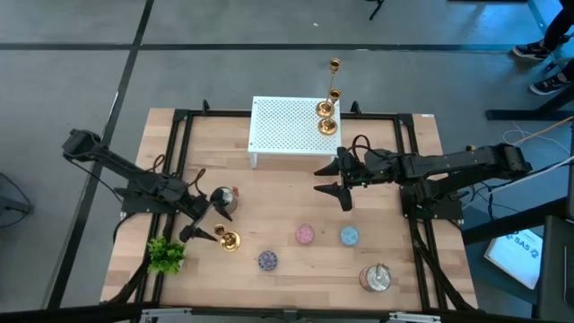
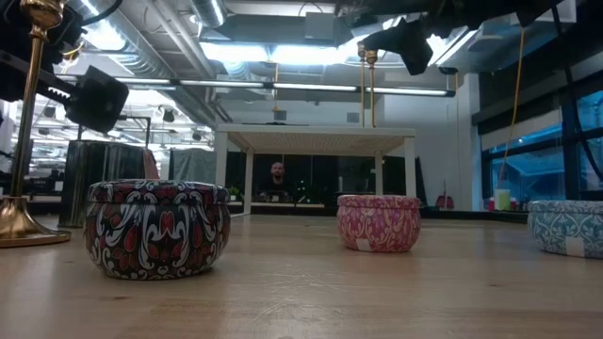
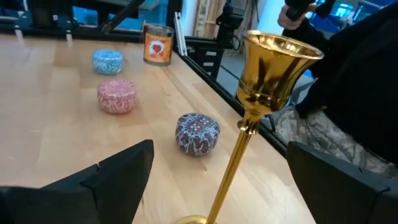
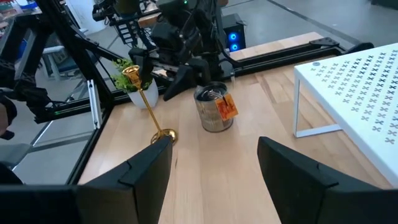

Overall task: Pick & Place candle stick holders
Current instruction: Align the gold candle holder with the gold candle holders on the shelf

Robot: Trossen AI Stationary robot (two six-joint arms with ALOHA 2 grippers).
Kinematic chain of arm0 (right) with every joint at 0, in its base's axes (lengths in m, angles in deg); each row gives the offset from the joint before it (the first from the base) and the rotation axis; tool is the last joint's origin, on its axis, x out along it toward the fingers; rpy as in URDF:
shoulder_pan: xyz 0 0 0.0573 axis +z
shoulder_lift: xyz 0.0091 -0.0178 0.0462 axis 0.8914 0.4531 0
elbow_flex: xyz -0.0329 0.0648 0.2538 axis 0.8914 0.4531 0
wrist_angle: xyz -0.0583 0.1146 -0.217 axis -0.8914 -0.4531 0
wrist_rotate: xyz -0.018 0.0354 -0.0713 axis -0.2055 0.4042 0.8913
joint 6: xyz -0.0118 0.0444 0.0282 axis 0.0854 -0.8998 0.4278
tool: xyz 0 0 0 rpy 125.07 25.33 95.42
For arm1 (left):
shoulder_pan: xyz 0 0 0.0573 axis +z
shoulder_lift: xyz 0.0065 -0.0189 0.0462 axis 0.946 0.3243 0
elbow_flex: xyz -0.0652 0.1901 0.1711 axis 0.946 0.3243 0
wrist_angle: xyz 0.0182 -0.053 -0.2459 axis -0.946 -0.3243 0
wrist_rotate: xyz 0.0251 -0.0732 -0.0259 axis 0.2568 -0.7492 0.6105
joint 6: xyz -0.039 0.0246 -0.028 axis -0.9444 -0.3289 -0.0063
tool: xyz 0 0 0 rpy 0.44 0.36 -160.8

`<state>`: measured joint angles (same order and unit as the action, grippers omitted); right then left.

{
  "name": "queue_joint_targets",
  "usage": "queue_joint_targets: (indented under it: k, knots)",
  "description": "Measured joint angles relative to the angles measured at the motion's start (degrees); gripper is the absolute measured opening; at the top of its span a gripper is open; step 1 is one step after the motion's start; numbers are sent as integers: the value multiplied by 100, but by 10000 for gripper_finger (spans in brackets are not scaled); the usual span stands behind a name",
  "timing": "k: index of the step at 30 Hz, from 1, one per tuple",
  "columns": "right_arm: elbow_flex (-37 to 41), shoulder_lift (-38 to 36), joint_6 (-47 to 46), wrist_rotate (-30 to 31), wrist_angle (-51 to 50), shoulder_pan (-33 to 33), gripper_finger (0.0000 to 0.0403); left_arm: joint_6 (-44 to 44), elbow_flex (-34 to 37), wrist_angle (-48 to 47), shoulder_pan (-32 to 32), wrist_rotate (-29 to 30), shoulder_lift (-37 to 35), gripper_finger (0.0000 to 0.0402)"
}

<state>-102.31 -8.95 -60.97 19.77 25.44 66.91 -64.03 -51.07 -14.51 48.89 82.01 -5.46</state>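
Note:
A gold candle stick holder (image 1: 229, 240) stands upright on its round base near the table's front left. In the left wrist view its stem (image 3: 239, 152) and cup (image 3: 273, 65) rise between the fingers. My left gripper (image 1: 213, 224) is open, one finger on each side of the stem, not touching it. Two more gold holders (image 1: 327, 112) stand on the right end of a white perforated stand (image 1: 287, 126) at the far side. My right gripper (image 1: 339, 179) is open and empty, in front of that stand, above the table.
A silver tin (image 1: 224, 199) stands just beyond my left gripper, and another (image 1: 377, 278) at the front right. Small round tins, dark (image 1: 267, 260), pink (image 1: 305, 234) and blue (image 1: 349, 235), lie along the front. A green plant (image 1: 166, 254) sits at the front left.

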Motion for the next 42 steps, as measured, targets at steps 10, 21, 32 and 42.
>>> queue_joint_targets:
  k: [10,21,32,42]
  knots:
    - [0,0,2,0,-7,0,241,151,-427,149,-78,4,1039,261]
    - [0,0,151,-61,-37,0,240,-441,-584,149,-58,-13,1166,49]
    - [0,153,164,-55,227,-2,240,-303,-1069,80,-10,528,1168,12]
    - [0,677,958,-39,918,-1,232,142,-2785,-1030,811,2343,1677,12]
